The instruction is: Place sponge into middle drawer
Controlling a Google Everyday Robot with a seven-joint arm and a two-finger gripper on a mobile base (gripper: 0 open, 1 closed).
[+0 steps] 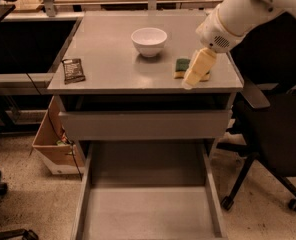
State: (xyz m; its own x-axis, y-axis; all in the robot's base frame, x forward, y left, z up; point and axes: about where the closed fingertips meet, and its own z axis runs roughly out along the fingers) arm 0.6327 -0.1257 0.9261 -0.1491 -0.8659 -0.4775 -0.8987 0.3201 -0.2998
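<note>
Claw (189,82) hovers over sponge (182,64) on desk (108,64), not gripped yet; apparently reaching. Next: grasp, then lower into open drawer (148,209).

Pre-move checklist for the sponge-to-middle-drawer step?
1. Sponge lying on the cabinet top, right of the bowl: ok.
2. Pincer at the sponge, covering its right part: ok.
3. Sponge held: not yet.
4. Middle drawer pulled out: ok.
5. Wrapper at the far left edge, away from the pincer: ok.
</note>
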